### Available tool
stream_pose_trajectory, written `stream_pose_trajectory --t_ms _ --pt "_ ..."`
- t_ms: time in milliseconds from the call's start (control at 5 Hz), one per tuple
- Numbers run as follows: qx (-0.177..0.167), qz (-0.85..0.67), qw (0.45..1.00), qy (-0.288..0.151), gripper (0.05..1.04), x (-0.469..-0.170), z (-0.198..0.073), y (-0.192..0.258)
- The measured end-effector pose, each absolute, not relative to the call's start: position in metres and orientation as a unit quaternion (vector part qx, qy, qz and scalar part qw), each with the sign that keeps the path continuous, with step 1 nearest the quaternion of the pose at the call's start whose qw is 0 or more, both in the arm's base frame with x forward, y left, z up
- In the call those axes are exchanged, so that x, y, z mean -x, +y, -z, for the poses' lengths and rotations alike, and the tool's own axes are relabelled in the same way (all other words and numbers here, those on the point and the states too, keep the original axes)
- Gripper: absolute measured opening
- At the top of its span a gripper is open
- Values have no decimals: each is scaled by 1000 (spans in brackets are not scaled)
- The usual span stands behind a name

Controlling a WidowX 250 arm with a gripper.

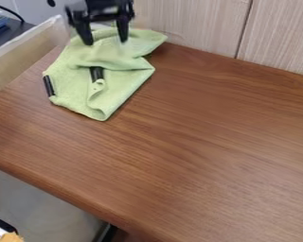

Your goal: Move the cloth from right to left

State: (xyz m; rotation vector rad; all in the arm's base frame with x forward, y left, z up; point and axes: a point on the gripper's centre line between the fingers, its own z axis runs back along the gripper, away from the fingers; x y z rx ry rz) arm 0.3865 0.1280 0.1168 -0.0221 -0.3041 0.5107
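Green cloth (119, 90), folded over itself & rumpled, lies at the table's (198, 156) far L corner (L as the cam sees it), nr the pale wall panel (192, 23) behind the table. 2 dark strips (49, 85) show, 1 at the cloth's L edge, 1 nr its mid. Blk gripper (106, 41) hangs at that same table corner, over the cloth's far part, fingers spread wide; can't tell if the tips touch fabric.

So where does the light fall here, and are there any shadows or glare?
Camera view: a soft pale sheen lies on the lower right of the wooden tabletop; a thin shadow edges the green cloth on its right; the black end effector looks dark against it.
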Motion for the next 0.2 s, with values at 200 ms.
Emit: stream_pose_trajectory --t_ms 200 --pt "18 -233 957 -173 1001 -383 -136 125"
